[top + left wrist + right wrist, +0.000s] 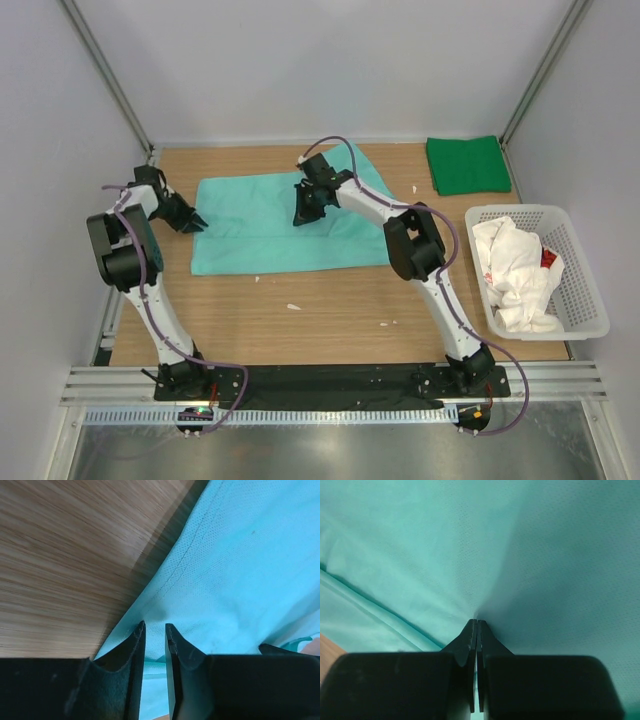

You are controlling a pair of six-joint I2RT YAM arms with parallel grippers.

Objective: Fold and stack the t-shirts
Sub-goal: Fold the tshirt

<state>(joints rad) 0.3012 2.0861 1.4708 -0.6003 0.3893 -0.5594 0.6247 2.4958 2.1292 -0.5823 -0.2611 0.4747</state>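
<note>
one mint-teal soft fabric t-shirt (255,240) lies spread on the wooden table (330,320), with both arms bent over it. the wrist views show the fingers: the right gripper (477,621) is pressed together, pinching a tented fold mid-shirt, while the left gripper (155,626) stands slightly parted at the shirt's left hem, fabric visible through the gap.

Left arm: elbow raised, forearm turned toward 3 o'clock, left pincer (195,222) with jaws narrowly parted. Right arm: stretched toward 11 o'clock, right pincer (477,621) pressed closed, pinching a fold of the mint-teal t-shirt (420,555).
</note>
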